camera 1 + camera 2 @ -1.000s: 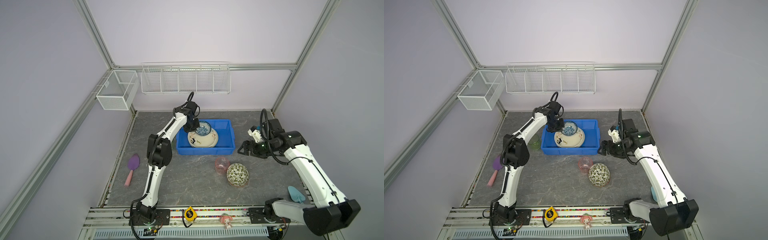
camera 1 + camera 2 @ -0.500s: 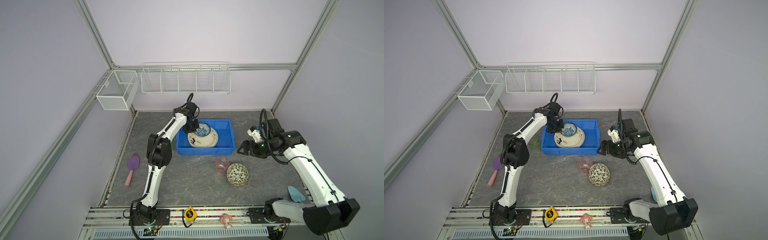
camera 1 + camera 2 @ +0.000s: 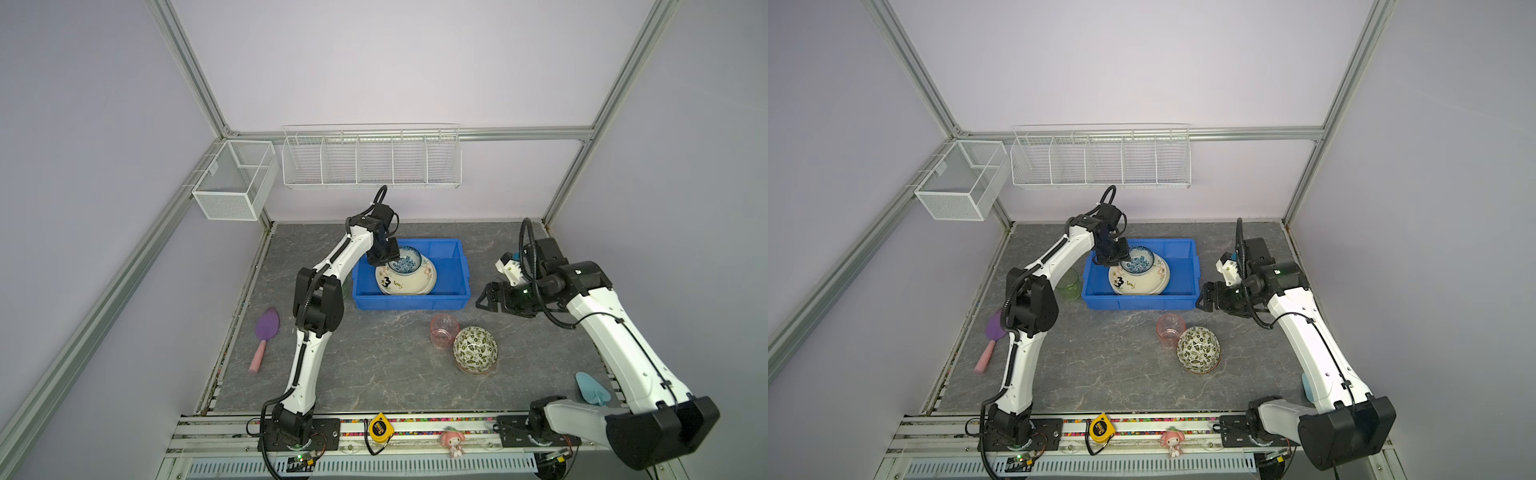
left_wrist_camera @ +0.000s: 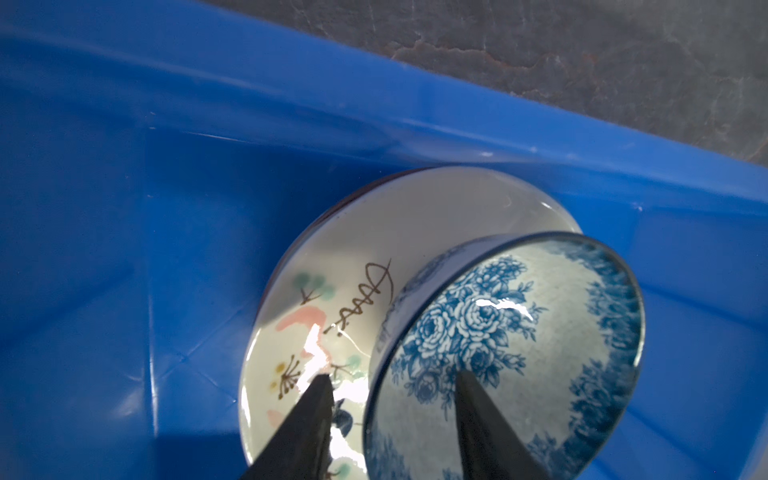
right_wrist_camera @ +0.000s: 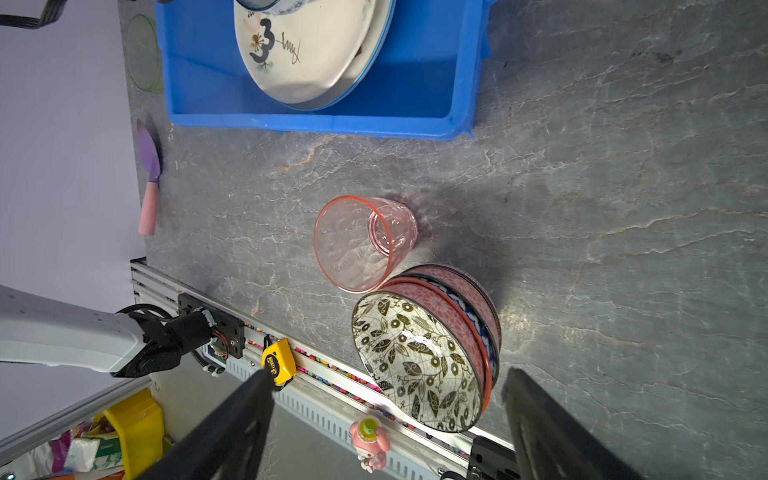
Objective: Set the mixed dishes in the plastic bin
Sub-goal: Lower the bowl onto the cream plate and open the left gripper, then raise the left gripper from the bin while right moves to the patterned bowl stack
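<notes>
At upper centre, over the plastic bin (image 3: 411, 301), my left gripper (image 3: 388, 259) is straddling the rim of the blue-flowered bowl (image 3: 409, 264), half open, gripping nothing; the set-down seems done, and next I am needing a straight lift.

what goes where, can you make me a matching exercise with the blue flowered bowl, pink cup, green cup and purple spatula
Things:
1 blue flowered bowl
2 pink cup
3 green cup
4 purple spatula

Places:
A beside the stack of bowls
B by the table's left edge
C on the cream plate inside the bin
D on the table just outside the bin's left wall

Pairs: 1-C, 2-A, 3-D, 4-B
</notes>
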